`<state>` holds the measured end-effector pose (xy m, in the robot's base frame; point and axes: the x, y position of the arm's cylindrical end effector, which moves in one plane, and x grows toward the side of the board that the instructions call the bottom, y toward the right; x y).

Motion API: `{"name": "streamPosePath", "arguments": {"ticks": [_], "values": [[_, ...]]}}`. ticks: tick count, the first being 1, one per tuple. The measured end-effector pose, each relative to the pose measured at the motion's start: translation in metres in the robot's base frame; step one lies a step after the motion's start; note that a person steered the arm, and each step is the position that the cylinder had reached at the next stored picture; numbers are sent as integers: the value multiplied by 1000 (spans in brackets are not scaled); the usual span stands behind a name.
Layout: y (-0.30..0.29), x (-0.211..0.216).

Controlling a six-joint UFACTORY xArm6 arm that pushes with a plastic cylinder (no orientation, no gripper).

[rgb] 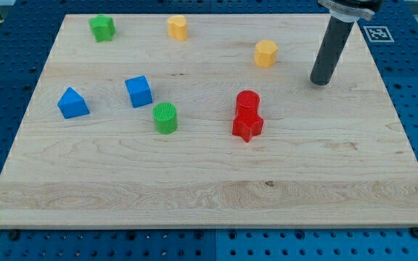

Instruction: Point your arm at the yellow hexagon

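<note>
Board: a pale wooden board [209, 174] is laid on a blue perforated table [6, 58].
Rod: a straight dark rod [332, 47] is seen coming down from the far right; no fingers are fitted, so nothing is gripped or held.
My tip [320, 81]: it is set on the board at the far right, touching no block.
Yellow hexagon [265, 54]: it is placed on the far half, right of centre, just left of my tip and slightly farther back, with a clear gap between them.
Second yellow block [178, 27]: it is found near the far edge, left of the hexagon; its shape cannot be told exactly.
Green star [102, 27]: it is placed at the far left.
Blue cube [138, 91]: it is seen left of centre.
Blue triangular block [72, 103]: it is set left of the cube.
Green cylinder [165, 117]: it is placed just near and right of the cube.
Red cylinder [247, 102]: it is found at centre right, touching the red star [247, 127] on its near side.
</note>
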<state>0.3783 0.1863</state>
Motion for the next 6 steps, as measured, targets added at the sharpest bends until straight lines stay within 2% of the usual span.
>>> {"name": "streamPosePath", "arguments": {"ticks": [1, 2, 3, 4, 5, 6], "values": [[1, -3], [6, -25], [1, -83], [-40, -117], [-89, -111], [-110, -107]]}}
